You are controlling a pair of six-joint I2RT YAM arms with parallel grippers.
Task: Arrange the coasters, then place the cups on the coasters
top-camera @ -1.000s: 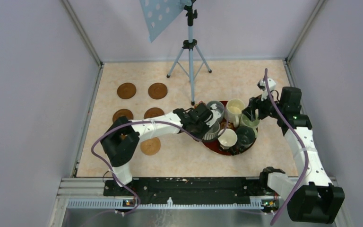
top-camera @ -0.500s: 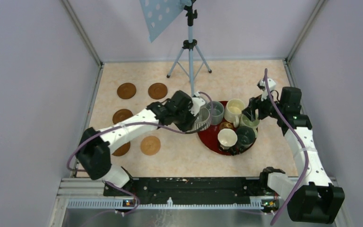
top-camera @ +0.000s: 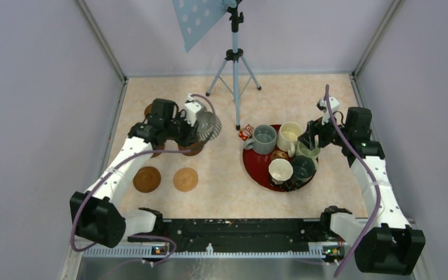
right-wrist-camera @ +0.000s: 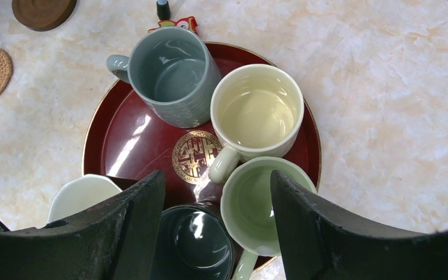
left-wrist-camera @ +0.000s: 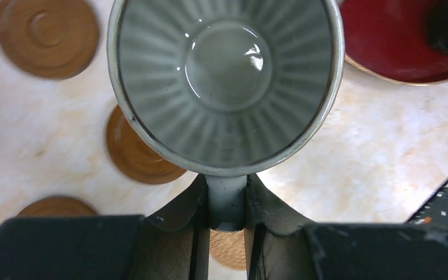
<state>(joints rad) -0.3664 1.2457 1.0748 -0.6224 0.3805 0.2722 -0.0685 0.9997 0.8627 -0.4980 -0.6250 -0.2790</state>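
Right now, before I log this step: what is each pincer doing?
Left pincer: closed on the handle of the ribbed grey mug.
Right pincer: open, holding nothing, above the red tray.

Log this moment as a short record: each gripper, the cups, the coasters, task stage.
left gripper: shut on the handle of the ribbed grey mug, over the coasters
right gripper: open, holding nothing, above the red tray
on tray: grey-green mug, cream mug, pale green mug, white mug, dark teal mug
coasters: two fully visible from above, others partly hidden by the left arm
cups on coasters: none yet
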